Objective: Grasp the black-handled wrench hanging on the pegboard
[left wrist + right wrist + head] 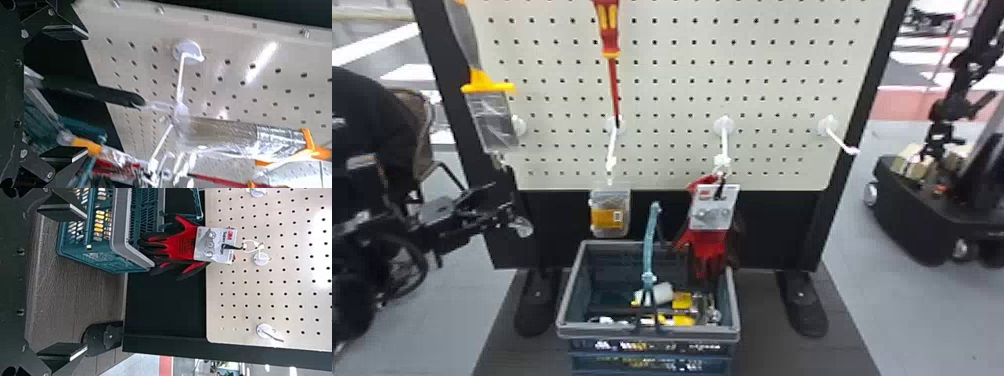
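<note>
The flat cream pegboard (682, 90), drilled in even rows, stands above a slatted teal plastic basket (702, 331). At the board's left edge hangs the black-handled wrench (98, 95), smooth and round-ended. It lies between the left gripper's (78, 94) spread flat fingers, which do not touch it. The right gripper (74, 282) is splayed wide around nothing. The wrench's metal head shows near the left gripper's palm.

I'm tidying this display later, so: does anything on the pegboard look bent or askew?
The empty white hook at the pegboard's right edge looks askew: its arm slants sideways past the edge, while the glove hook points straight out.
</note>
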Robot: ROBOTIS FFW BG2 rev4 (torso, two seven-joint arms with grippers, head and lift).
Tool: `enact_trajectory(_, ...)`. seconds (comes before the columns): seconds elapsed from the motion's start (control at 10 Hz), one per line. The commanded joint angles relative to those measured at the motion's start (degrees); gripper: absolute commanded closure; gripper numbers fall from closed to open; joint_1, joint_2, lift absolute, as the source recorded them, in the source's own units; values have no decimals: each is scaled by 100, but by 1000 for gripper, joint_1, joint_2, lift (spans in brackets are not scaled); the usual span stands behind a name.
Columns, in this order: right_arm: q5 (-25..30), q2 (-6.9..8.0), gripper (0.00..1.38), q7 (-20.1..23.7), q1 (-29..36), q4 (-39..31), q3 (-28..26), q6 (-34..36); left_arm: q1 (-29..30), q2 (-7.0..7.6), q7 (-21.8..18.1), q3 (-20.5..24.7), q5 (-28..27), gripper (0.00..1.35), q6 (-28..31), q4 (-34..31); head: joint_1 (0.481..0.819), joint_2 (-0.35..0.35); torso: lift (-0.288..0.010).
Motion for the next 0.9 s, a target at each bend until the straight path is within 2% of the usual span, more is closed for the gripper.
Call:
enact_trajectory(0.0, 0, 13, 133, 11, -5, 14, 0, 2, -310, 123, -140, -344, 163, 217, 121, 67, 549, 0, -100)
enact_trajectory(0.1, 0, 21, 133, 11, -17, 14, 0, 10, -433, 184, -289, -538, 436, 140, 236, 165, 549, 0, -100)
enact_trajectory(0.2, 9, 30, 133, 20, -17, 28, 0, 10, -569, 237, -421, -661, 506, 124, 227, 278, 549, 0, -100)
enact_trajectory(0.3, 0, 30, 133, 38, -42, 56, 0, 10, -618, 272, -491, -661, 339, 174, 332, 278, 549, 0, -100)
enact_trajectory(0.4, 9, 30, 133, 47, -42, 56, 0, 10, -581, 281, -562, -687, 286, 412, 526, 278, 549, 0, -100)
enact_trajectory(0.5, 9, 30, 133, 47, -42, 56, 0, 10, -581, 272, -562, -705, 163, 838, 596, 278, 549, 0, -100)
enact_trajectory(0.6, 9, 30, 133, 55, -42, 56, 0, 10, -569, 264, -553, -714, 93, 1104, 640, 278, 549, 0, -100)
enact_trajectory(0.7, 9, 30, 133, 55, -42, 56, 0, 10, -556, 264, -491, -705, 58, 1211, 526, 278, 549, 0, -100)
enact_trajectory(0.8, 9, 30, 133, 55, -30, 56, 0, 10, -556, 264, -491, -722, 76, 1216, 464, 278, 549, 0, -100)
